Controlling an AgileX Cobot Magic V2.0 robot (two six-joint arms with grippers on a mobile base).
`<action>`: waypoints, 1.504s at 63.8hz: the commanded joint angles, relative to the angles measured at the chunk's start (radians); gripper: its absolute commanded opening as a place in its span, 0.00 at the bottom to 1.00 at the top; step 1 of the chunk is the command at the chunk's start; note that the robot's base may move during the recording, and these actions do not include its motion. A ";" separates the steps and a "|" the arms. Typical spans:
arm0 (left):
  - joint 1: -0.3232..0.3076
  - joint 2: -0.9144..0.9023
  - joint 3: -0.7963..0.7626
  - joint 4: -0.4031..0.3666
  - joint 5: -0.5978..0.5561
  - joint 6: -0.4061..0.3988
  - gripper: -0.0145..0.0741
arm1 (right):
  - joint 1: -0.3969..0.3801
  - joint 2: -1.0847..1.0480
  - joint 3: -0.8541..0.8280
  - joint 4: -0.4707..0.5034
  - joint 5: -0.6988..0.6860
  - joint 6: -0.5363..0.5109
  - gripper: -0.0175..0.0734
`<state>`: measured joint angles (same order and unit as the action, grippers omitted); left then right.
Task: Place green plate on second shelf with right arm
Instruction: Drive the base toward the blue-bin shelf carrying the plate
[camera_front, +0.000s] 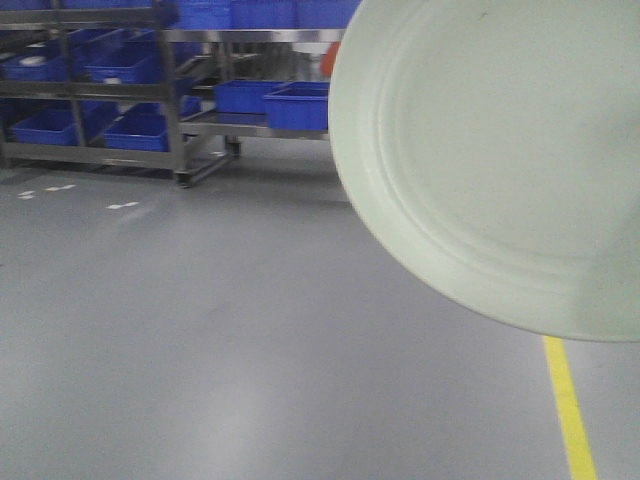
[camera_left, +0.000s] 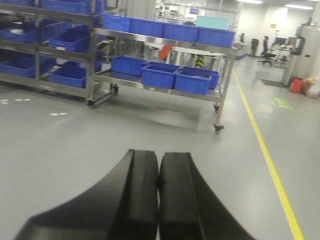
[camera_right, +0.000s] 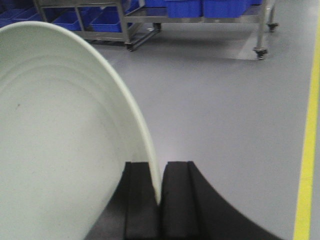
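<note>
We see our right pincer (camera_right: 160, 172) held out above the grey floor (camera_right: 225, 100), facing the steel rack (camera_right: 200, 17), which stands well apart across the room. Its two black fingers are pinched onto the rim of the green plate (camera_right: 60, 135), one on each face. The plate stands on edge to the pincer's left, off any surface. In the front view the plate fills the upper right, its ringed face towards the camera. Our left pincer (camera_left: 159, 160) is pressed together on nothing, pointing towards the rack's blue bins (camera_left: 160, 75).
</note>
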<state>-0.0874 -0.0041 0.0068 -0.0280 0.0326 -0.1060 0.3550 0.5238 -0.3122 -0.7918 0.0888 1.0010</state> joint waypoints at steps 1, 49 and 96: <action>-0.006 -0.016 0.041 -0.008 -0.089 -0.003 0.31 | -0.006 0.001 -0.037 -0.017 -0.075 0.007 0.25; -0.006 -0.016 0.041 -0.008 -0.089 -0.003 0.31 | -0.006 0.001 -0.037 -0.017 -0.075 0.007 0.25; -0.006 -0.016 0.041 -0.008 -0.089 -0.003 0.31 | -0.006 0.001 -0.036 -0.017 -0.074 0.007 0.25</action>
<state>-0.0874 -0.0041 0.0068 -0.0280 0.0326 -0.1060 0.3550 0.5238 -0.3122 -0.7918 0.0888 1.0029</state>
